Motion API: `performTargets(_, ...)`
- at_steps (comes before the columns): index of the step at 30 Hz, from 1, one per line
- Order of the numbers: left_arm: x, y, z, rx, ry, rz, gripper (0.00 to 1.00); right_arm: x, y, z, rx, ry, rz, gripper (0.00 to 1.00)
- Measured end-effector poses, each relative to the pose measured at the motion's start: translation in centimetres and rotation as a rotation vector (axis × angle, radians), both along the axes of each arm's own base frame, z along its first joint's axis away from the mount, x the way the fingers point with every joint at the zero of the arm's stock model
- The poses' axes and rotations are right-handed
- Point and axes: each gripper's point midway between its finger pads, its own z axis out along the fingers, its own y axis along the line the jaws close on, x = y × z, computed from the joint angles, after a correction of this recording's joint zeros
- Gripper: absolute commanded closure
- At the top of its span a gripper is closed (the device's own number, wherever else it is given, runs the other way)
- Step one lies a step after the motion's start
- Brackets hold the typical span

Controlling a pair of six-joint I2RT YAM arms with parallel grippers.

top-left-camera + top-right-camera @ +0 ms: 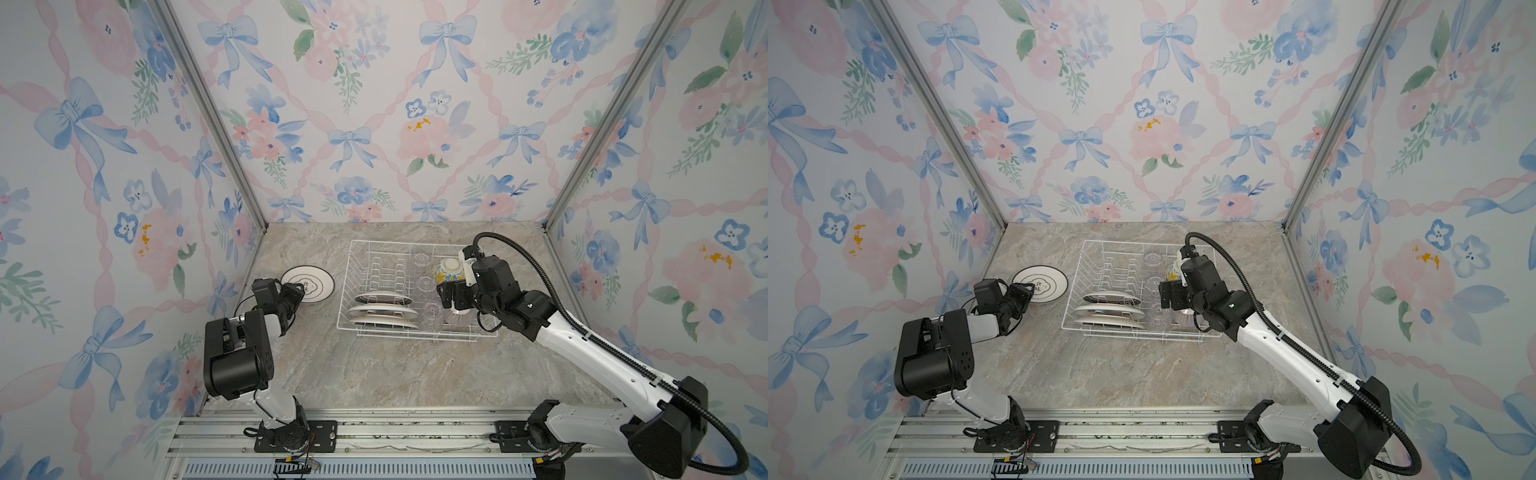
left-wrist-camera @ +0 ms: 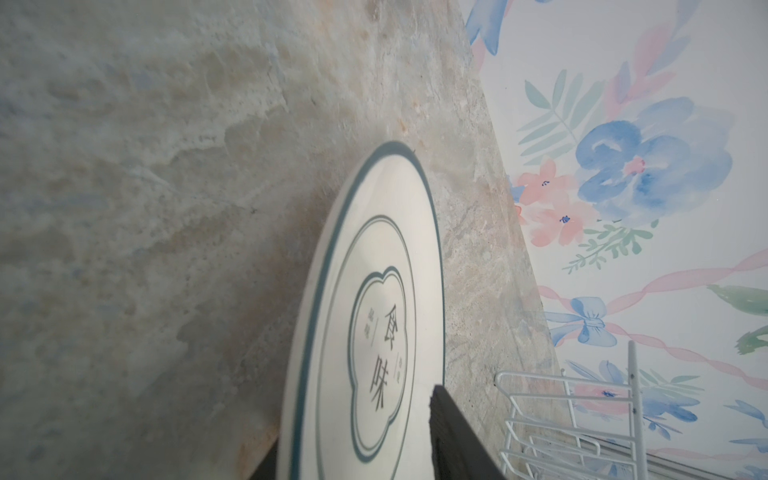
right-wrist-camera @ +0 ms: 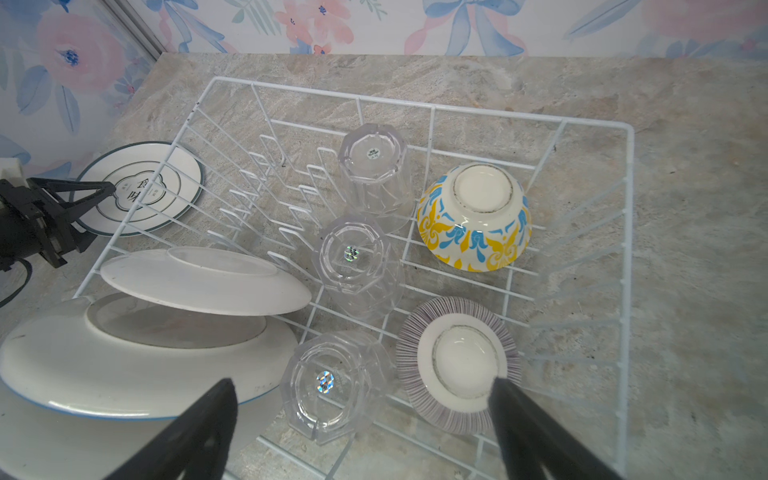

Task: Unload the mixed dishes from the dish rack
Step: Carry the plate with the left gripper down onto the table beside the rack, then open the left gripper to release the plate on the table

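Floral-papered walls (image 1: 374, 104) with blue bows, pink ribbons and flowers on three sides, aluminium corner posts (image 1: 216, 124), grey-beige marble-look tabletop (image 1: 374, 374), slotted aluminium rail (image 1: 374, 432) along near edge, soft even light, faint shadows.

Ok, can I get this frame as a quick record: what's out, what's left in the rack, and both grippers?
unloaded: dark-rimmed plate, flat on counter beside rack
in rack: three plates, three cups, two bowls; cups and bowls upside down
left gripper: open, at dark-rimmed plate's edge
right gripper: open, over rack, empty
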Motion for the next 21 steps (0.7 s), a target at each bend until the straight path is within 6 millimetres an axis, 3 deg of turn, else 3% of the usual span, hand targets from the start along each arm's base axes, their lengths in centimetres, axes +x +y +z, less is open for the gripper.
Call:
performTargets(2, 0.0, 0.0, 0.0, 0.002, -0.001, -0.001, 0.37, 0.0, -0.1, 0.0, -0.003, 0.000, -0.002, 0.03)
performTargets(6, -0.1, 0.1, -0.1, 0.007, 0.000, 0.003, 0.02, 0.0, -0.1, 0.0, -0.002, 0.000, -0.003, 0.03)
performTargets(21, -1.4, 1.6, 1.1, 0.093, 0.033, 0.074, 0.02, 0.0, -0.1, 0.0, -0.013, -0.005, 0.007, 0.03)
